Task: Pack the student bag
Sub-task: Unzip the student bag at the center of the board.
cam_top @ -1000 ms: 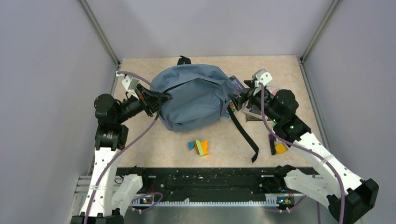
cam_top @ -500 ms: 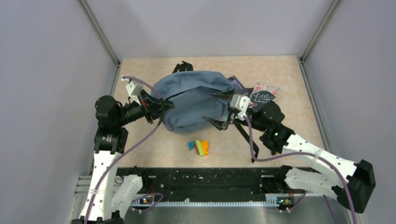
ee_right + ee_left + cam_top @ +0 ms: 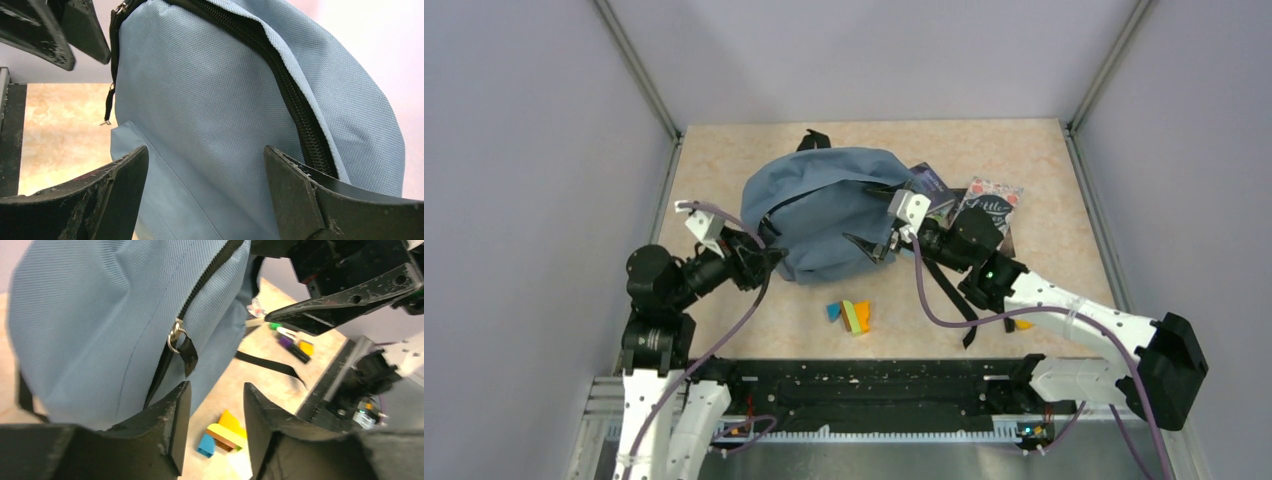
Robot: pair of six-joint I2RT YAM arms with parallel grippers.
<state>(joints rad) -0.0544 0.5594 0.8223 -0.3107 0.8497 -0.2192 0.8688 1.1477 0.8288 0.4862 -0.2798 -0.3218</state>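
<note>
The student bag (image 3: 819, 210) is a slate-blue backpack lying in the middle of the table, its black zipper (image 3: 295, 100) running over the top. My left gripper (image 3: 766, 258) is open at the bag's near-left corner, just short of the zipper pull (image 3: 177, 337), and nothing lies between its jaws (image 3: 216, 387). On the bag's right side my right gripper (image 3: 866, 215) is spread wide open, and blue fabric fills the gap in the right wrist view (image 3: 206, 150). Whether its fingertips (image 3: 125, 170) touch the fabric cannot be told.
Two books (image 3: 989, 205) lie right of the bag, partly under my right arm. A small pile of coloured blocks (image 3: 851, 315) sits in front of the bag. A black strap (image 3: 949, 295) trails toward the near edge. Markers (image 3: 292, 342) lie near the right arm.
My left gripper has opened, let go of the bag's left side and drawn back toward the near left. The right gripper has moved further left along the bag. The bag is still in about the same place.
</note>
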